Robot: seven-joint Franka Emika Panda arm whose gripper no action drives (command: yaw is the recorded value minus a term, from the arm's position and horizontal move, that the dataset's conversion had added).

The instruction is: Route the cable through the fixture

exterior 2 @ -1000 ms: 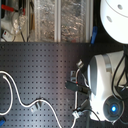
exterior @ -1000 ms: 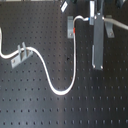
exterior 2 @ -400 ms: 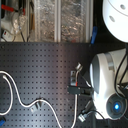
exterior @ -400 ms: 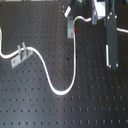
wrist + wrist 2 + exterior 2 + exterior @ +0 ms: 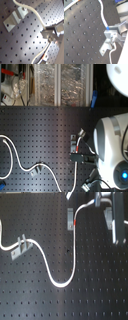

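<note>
The white cable point(image 5: 59, 282) runs from the first exterior view's left edge through a diagonal clip, dips in a loop, then climbs past its red band point(image 5: 75, 223) toward the top right. The fixture point(image 5: 69, 218), a narrow upright grey strip, stands just left of the red band, and the cable passes beside it. My gripper point(image 5: 101, 202) is at the top right, where the cable's upper end meets it. In both wrist views the gripper point(image 5: 49, 34) point(image 5: 113, 35) looks shut on the cable point(image 5: 37, 17) point(image 5: 102, 15). A grey bracket point(image 5: 105, 48) lies below.
A diagonal two-pronged grey clip point(image 5: 20, 246) point(image 5: 14, 16) holds the cable at the first exterior view's left. The arm's big white body point(image 5: 107, 149) fills the second exterior view's right. Shelves with clutter point(image 5: 45, 84) stand behind the black perforated board point(image 5: 30, 297).
My gripper has moved toward the first exterior view's right and slightly up. The cable's loop on the board has kept its shape.
</note>
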